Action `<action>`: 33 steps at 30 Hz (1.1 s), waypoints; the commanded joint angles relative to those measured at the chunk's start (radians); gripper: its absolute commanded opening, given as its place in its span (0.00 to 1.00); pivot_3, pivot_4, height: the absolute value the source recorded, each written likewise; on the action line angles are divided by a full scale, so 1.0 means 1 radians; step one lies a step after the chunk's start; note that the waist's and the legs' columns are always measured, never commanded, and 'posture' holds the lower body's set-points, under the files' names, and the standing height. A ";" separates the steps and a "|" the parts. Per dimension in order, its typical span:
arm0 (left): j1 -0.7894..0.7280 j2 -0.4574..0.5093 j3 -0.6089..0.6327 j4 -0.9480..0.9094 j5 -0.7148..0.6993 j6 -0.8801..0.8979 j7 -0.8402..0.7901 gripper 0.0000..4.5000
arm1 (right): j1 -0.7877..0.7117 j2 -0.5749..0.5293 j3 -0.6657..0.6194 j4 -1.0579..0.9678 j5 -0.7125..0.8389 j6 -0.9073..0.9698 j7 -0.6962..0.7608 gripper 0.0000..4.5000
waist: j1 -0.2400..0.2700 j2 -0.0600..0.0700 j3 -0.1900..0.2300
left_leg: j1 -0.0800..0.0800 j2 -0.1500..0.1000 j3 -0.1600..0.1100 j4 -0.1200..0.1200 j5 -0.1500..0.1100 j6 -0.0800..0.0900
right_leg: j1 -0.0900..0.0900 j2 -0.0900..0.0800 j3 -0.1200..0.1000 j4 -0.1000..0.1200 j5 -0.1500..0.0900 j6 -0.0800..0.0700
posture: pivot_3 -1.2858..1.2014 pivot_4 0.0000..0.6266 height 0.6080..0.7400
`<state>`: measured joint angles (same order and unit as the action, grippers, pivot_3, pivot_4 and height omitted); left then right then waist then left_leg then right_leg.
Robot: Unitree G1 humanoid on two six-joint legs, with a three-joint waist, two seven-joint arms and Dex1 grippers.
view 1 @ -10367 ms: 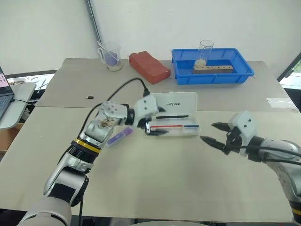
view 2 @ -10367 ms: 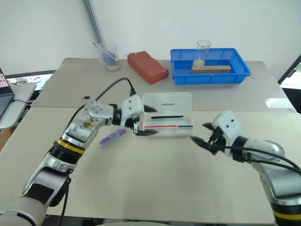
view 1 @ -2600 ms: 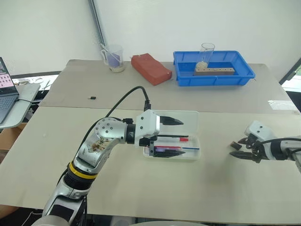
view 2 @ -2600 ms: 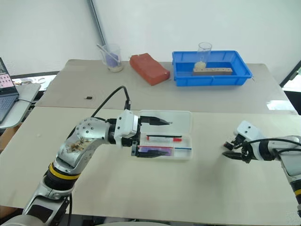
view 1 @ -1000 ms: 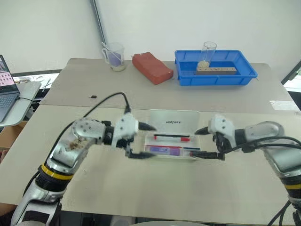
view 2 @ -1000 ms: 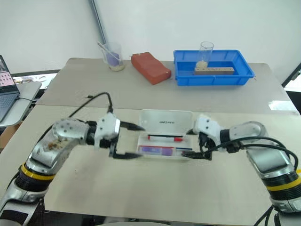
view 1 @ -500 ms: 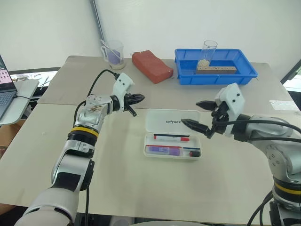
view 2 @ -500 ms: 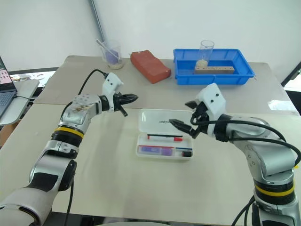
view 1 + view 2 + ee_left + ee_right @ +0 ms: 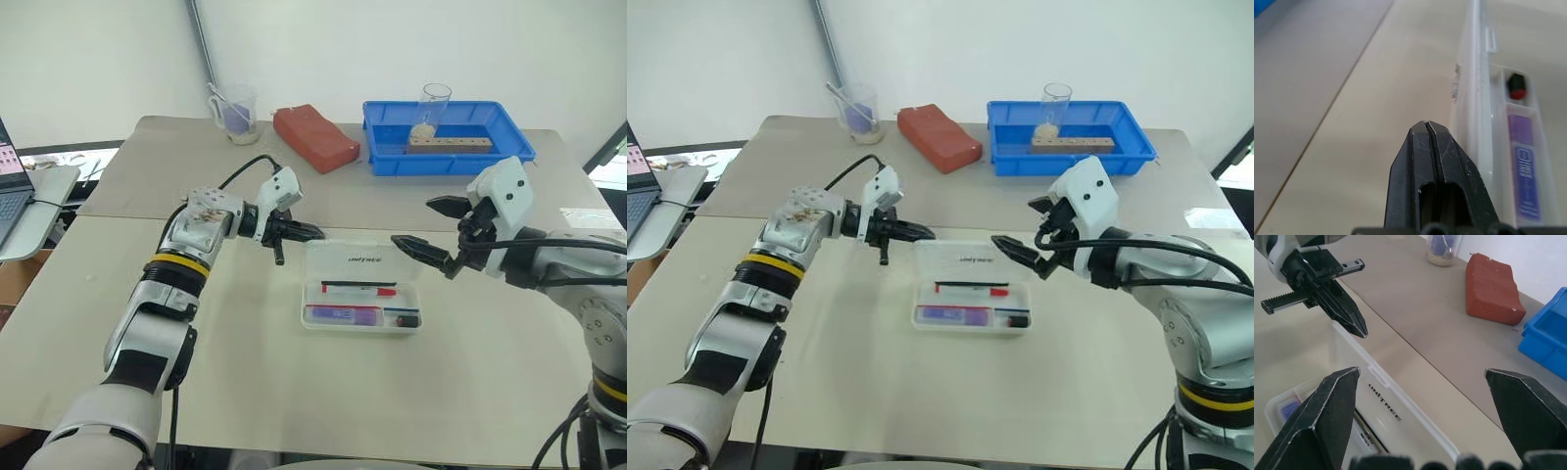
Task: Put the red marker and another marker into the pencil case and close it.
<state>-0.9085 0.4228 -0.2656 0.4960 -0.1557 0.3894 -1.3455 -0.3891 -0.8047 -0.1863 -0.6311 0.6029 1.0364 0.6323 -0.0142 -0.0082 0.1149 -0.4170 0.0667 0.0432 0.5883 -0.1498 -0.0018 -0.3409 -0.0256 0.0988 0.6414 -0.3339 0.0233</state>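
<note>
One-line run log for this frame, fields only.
stage: close case | red marker: in pencil case | purple highlighter: in | lid: up | left hand: shut, at lid edge | right hand: open

Head cameras overlook the table [image 9: 323,392]; wrist cameras sit close.

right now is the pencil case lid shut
No, the pencil case lid stands open, with the red marker and the purple highlighter lying exposed in the base.

Left end effector [image 9: 312,233] fingers pressed together; right end effector [image 9: 431,227] fingers spread wide.
</note>
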 commanded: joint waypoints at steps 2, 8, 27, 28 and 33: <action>0.115 0.026 -0.092 -0.238 0.012 0.008 -0.053 0.01 | 0.090 -0.104 -0.031 -0.040 0.067 0.013 0.115 1.00 | 0.001 0.000 0.000 | 0.000 0.000 0.000 0.000 0.000 0.000 | 0.001 0.000 0.000 0.000 0.000 0.000 | 0.52 0.24 1.00; 0.221 0.022 -0.221 -0.305 0.151 -0.129 0.033 0.01 | 0.258 -0.166 0.063 -0.065 0.014 -0.051 0.144 1.00 | 0.001 -0.003 0.002 | 0.001 0.000 -0.001 0.001 0.000 0.000 | 0.003 0.000 0.000 -0.001 0.000 0.000 | 0.52 0.24 1.00; 0.329 0.265 0.322 -0.568 -0.142 0.082 0.209 1.00 | 0.230 -0.249 0.015 0.221 -0.042 -0.269 0.330 1.00 | -0.006 -0.001 0.003 | 0.003 0.001 -0.002 0.000 0.000 0.000 | 0.004 0.000 0.000 -0.001 -0.004 0.005 | 0.52 0.24 1.00; 0.347 0.287 0.335 -0.595 -0.137 0.102 0.229 1.00 | 0.228 -0.262 0.015 0.244 -0.049 -0.287 0.350 1.00 | -0.004 -0.001 0.003 | 0.003 0.001 -0.002 0.000 0.000 0.000 | 0.004 0.000 0.000 -0.001 -0.004 0.005 | 0.52 0.24 1.00; 0.439 0.348 0.377 -0.708 -0.156 0.149 0.283 1.00 | 0.185 -0.280 0.017 0.333 -0.064 -0.331 0.398 1.00 | 0.004 -0.001 0.002 | 0.003 0.000 -0.001 0.001 0.000 0.000 | 0.005 -0.003 -0.002 -0.002 -0.003 0.004 | 0.52 0.24 1.00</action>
<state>-0.4697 0.7509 0.0855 -0.1602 -0.2855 0.5262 -1.0775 -0.1797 -1.0728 -0.1395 -0.3042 0.5432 0.7334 1.0173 -0.0105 -0.0093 0.1174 -0.4139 0.0667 0.0425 0.5892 -0.1498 -0.0019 -0.3360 -0.0287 0.0974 0.6397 -0.3371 0.0277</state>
